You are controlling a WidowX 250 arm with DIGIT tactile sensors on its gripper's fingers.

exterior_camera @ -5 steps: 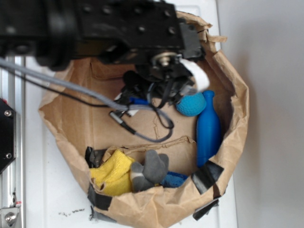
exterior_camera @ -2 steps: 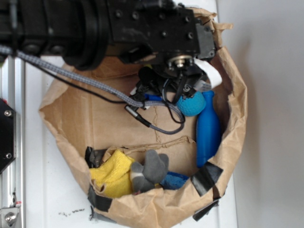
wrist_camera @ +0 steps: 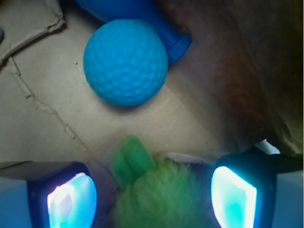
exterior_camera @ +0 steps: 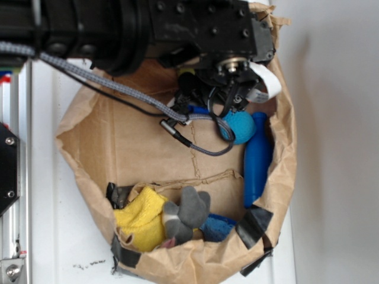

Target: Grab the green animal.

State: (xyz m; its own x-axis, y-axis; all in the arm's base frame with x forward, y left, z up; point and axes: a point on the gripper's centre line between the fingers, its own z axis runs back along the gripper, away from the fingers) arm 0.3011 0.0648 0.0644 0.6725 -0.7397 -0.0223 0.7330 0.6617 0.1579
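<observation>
Wrist view: the gripper (wrist_camera: 152,194) has its jaws spread wide, one on each side of the fuzzy lime-green plush animal (wrist_camera: 159,197), not yet touching it. The toy lies on the cardboard floor of the brown paper-walled bin (exterior_camera: 284,160), near the teal dimpled ball (wrist_camera: 126,61) and the blue plastic bottle (exterior_camera: 259,157).

A robot test bench, by the look of it.
A taped brown paper bin (exterior_camera: 284,177) is sitting on a white tabletop (exterior_camera: 53,236) beside a metal rail (exterior_camera: 15,177).
</observation>
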